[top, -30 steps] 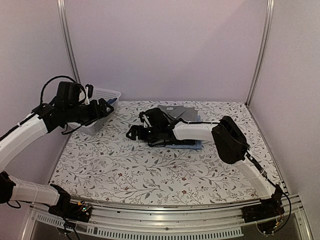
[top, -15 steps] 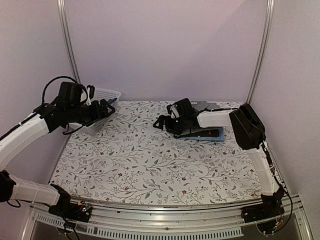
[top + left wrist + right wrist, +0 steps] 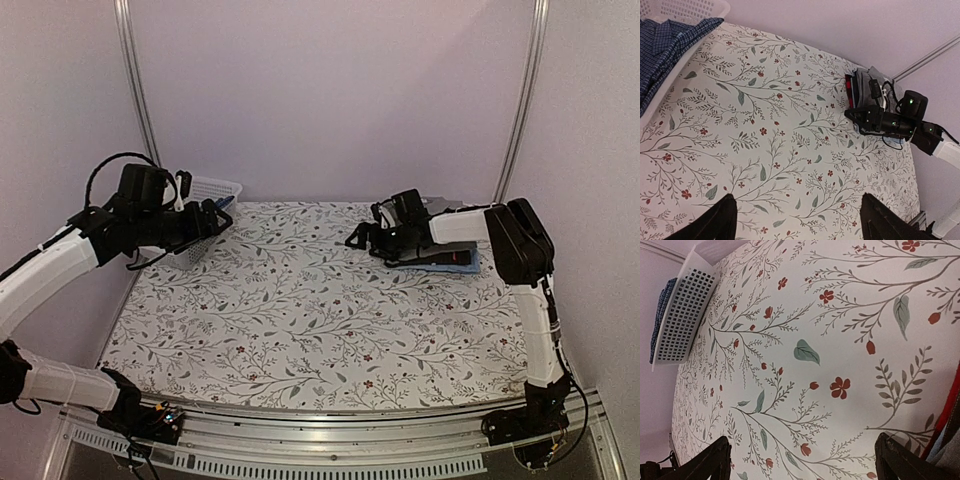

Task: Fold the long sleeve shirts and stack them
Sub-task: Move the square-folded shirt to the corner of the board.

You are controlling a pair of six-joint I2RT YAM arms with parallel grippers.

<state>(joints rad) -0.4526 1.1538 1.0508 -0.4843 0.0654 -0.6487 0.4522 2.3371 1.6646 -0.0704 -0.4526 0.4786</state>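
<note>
A folded stack of long sleeve shirts [image 3: 456, 262] lies at the far right of the table, with grey, black, red and blue layers showing [image 3: 856, 86]. My right gripper [image 3: 360, 240] is open and low over the table at the stack's left edge. Its wrist view shows the stack's edge [image 3: 949, 430] beside one finger, and nothing between the fingers [image 3: 807, 467]. A dark blue checked shirt [image 3: 664, 45] lies in the white lattice basket [image 3: 212, 190]. My left gripper [image 3: 214, 222] hangs open beside that basket, empty over the flowered cloth [image 3: 797, 227].
The basket [image 3: 686, 315] sits tilted at the far left against the wall. Booth walls and metal posts close in the table at the back and sides. The right arm [image 3: 912, 125] stretches over the stack.
The right arm has swung right, and the folded stack has slid with it from the table's far middle to the far right. The left arm has held still.
</note>
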